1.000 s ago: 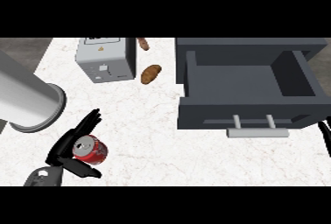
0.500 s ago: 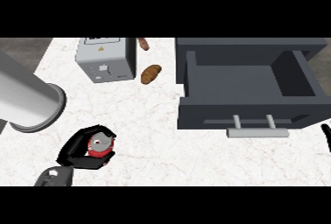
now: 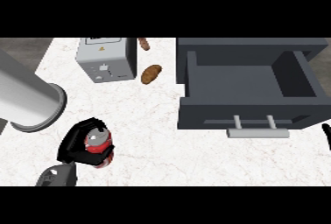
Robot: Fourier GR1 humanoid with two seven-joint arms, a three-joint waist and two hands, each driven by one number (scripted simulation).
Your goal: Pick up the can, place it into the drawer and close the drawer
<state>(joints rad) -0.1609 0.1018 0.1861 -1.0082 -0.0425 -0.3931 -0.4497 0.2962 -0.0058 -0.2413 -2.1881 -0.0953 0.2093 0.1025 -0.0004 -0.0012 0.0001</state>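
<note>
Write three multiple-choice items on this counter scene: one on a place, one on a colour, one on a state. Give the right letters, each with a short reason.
1. Where is the can?
A. inside the drawer
B. on the counter, lower left
C. on top of the toaster

2. What colour is the can's body?
A. red
B. green
C. blue

3. How does the drawer stand?
A. shut
B. taken out and lying on the counter
C. pulled open

Answers: 1 B, the left hand curls round it at lower left; 2 A, red shows between the black fingers; 3 C, its bare inside shows behind the handle.
</note>
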